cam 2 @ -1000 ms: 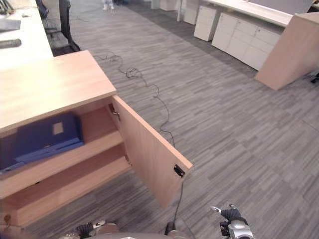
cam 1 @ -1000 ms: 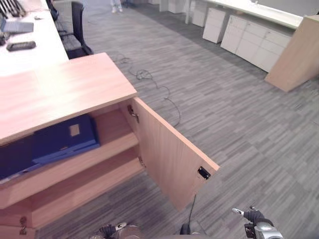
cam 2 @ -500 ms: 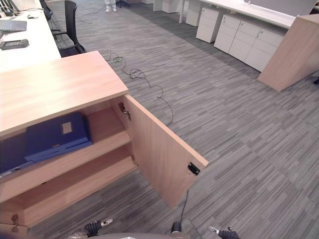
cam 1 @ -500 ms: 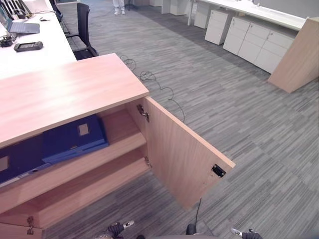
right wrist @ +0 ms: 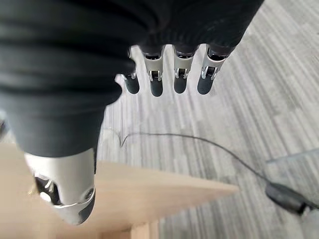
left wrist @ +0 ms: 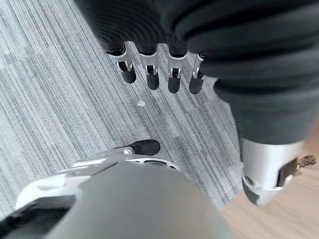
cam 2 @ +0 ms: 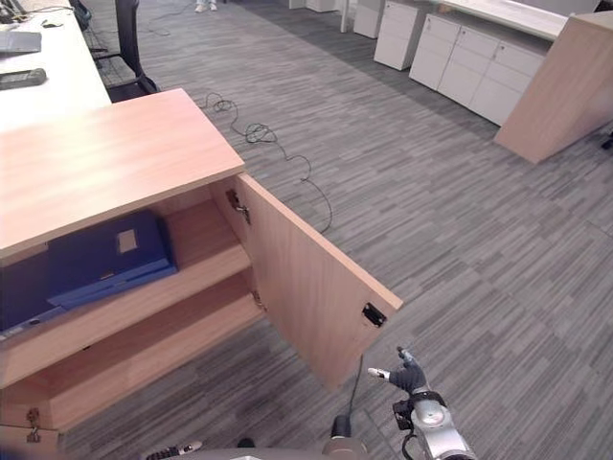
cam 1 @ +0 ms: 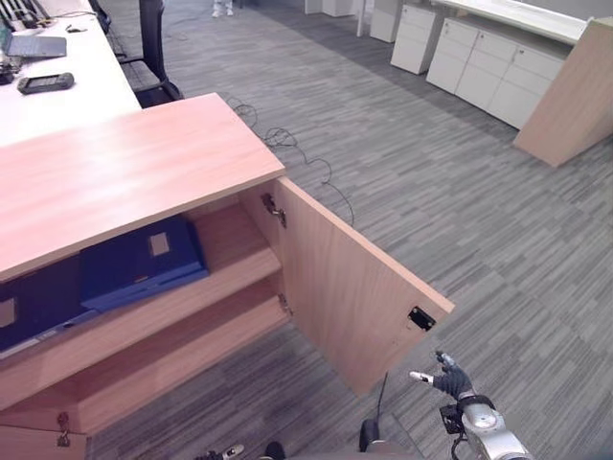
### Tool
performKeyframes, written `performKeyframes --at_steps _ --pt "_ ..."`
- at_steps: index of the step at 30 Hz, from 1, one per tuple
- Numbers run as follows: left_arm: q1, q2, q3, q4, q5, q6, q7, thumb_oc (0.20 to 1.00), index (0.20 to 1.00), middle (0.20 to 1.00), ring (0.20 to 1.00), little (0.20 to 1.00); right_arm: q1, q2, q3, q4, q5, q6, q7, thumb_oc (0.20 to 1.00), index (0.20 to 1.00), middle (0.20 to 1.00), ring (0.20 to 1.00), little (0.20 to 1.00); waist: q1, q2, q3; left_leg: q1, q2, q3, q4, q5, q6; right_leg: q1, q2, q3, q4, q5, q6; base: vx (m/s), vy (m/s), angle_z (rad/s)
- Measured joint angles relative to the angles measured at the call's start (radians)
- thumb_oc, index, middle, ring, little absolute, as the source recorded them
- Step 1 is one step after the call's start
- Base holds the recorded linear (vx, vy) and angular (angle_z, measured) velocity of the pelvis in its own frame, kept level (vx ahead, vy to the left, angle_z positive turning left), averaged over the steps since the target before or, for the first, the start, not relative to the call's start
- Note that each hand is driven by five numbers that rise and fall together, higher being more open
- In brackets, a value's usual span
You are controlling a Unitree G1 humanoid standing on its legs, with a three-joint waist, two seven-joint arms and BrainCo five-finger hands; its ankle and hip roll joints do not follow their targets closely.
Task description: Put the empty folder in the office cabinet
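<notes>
Pretty bright, even office light from overhead, no hard shadows anywhere on the carpet (cam 1: 460, 192). The cabinet top (cam 1: 124, 172) picks up a soft pale sheen, and the white desk (cam 1: 67, 101) behind it is nearly washed out. Under the top it gets noticeably dimmer, so the blue folder (cam 1: 144, 261) sits in shade. The open door (cam 1: 345, 287) throws a faint shadow at its foot. Up close, the left hand (left wrist: 269, 169) and right hand (right wrist: 65, 184) show small glints on silver, with the dark covers almost black.

Blue folder (cam 1: 141, 263) lies flat on open cabinet's (cam 1: 144, 172) upper shelf.
</notes>
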Motion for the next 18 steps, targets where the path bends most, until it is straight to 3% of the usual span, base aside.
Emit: performKeyframes --at_steps 9,18 --pt "-0.008 0.002 0.003 0.000 0.022 -0.002 -0.002 1.000 1.000 1.000 1.000 1.000 0.040 -0.007 0.059 -0.065 -0.009 -0.012 0.086 1.000 1.000 1.000 1.000 1.000 -0.002 -0.009 0.008 0.012 -0.002 0.008 0.000 -0.001 0.000 0.006 -0.004 0.005 0.003 0.001 0.006 -0.01 0.016 -0.03" --pt "-0.001 0.000 0.003 -0.002 0.030 -0.009 -0.009 1.000 1.000 1.000 1.000 1.000 0.052 -0.097 0.138 -0.150 0.004 -0.003 0.157 1.000 1.000 1.000 1.000 1.000 -0.003 -0.005 0.012 0.015 -0.001 0.013 0.000 0.001 -0.002 0.006 -0.006 0.005 0.003 0.006 0.016 0.00 0.004 -0.01"
